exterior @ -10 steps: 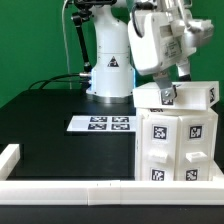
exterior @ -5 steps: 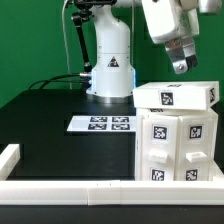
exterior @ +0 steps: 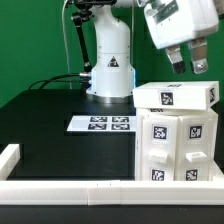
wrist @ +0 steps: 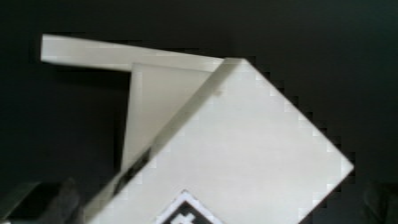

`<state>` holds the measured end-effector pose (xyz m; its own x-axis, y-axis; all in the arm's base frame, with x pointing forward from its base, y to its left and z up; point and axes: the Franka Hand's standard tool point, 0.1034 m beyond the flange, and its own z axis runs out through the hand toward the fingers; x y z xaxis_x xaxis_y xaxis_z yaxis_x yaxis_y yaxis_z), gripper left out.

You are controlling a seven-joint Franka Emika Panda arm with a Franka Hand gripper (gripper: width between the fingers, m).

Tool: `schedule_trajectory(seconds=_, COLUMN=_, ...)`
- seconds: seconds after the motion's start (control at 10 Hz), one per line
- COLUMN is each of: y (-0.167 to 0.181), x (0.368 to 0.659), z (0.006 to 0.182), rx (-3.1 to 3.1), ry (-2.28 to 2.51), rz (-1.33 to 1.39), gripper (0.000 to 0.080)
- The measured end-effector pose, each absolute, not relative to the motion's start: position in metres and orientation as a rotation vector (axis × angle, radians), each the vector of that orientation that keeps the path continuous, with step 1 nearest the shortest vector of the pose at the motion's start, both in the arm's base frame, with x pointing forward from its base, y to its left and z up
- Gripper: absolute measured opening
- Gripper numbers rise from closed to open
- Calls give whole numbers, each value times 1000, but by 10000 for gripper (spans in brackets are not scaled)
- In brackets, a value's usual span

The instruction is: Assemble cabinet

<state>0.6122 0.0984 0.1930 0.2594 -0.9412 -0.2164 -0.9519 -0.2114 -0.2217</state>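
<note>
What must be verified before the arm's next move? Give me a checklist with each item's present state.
1. The gripper is open and empty: ok.
2. The gripper hangs above the top block, not touching it: ok.
3. The top block lies flat on the cabinet body: ok.
4. The top block is fully seated in the cabinet body: cannot tell.
5. The marker board lies flat on the table: ok.
</note>
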Motion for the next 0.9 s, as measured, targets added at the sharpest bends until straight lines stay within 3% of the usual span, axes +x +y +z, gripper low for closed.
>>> schedule_trajectory(seconds=0.6, y=96, x=611, z=192, rx=-2612, ry=1132, rz=-51, gripper=797)
schedule_trajectory(seconds=0.9, y=94, x=613, z=190, rx=-2859, ry=501, rz=-152, gripper=797)
